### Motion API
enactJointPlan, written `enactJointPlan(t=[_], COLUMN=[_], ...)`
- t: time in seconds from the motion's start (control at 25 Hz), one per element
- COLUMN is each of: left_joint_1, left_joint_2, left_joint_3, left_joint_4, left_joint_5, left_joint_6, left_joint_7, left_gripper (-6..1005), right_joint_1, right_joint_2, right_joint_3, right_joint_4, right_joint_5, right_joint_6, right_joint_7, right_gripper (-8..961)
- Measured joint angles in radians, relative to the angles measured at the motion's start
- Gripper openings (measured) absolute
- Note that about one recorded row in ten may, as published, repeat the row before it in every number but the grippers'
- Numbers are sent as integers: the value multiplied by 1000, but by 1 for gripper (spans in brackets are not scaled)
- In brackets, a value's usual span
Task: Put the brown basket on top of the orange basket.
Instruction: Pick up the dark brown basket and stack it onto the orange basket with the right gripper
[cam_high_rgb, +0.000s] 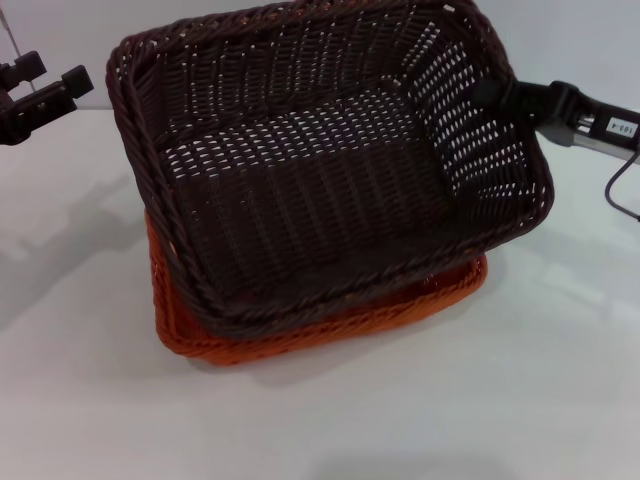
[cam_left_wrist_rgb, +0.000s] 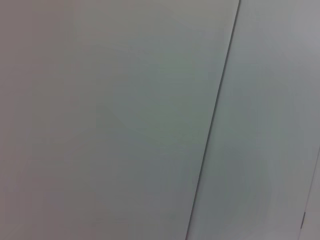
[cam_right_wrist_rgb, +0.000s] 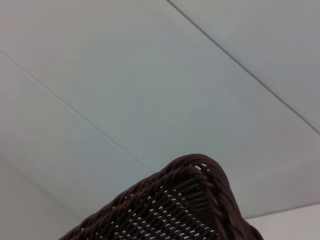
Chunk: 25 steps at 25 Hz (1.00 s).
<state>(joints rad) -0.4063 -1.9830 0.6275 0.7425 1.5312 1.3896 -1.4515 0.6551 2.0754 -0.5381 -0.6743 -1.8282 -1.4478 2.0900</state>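
The brown basket (cam_high_rgb: 320, 170) is lifted and tilted, its low front edge over the orange basket (cam_high_rgb: 300, 340), which sits on the white table and shows only along its front and left rim. My right gripper (cam_high_rgb: 487, 95) is shut on the brown basket's right rim. A corner of the brown basket (cam_right_wrist_rgb: 200, 205) fills the lower part of the right wrist view. My left gripper (cam_high_rgb: 45, 88) hangs open at the far left, apart from both baskets. Neither basket shows in the left wrist view.
The white table (cam_high_rgb: 520, 380) spreads around the baskets. A cable (cam_high_rgb: 612, 195) hangs from the right arm at the right edge. The left wrist view shows only pale wall panels with a seam (cam_left_wrist_rgb: 215, 120).
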Motion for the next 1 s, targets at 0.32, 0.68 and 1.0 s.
enactJointPlan(t=[0.32,0.68,1.0], left_joint_1=[-2,-1,2], left_joint_2=[0,0,-2], left_joint_3=[0,3,3], left_joint_4=[-2,-2,-2], left_joint_5=[0,0,0], left_joint_6=[6,11,11], left_joint_7=[-7,-13,-13], left_gripper=[860,859,859], right_joint_1=[-3,0,2], right_joint_2=[2,3,3], right_joint_3=[-23,-26,-26], right_joint_4=[47,107,149], right_joint_5=[16,35,37], right_joint_6=[9,36,56], right_joint_7=[-42,-81,-106], right_gripper=[170,171,171])
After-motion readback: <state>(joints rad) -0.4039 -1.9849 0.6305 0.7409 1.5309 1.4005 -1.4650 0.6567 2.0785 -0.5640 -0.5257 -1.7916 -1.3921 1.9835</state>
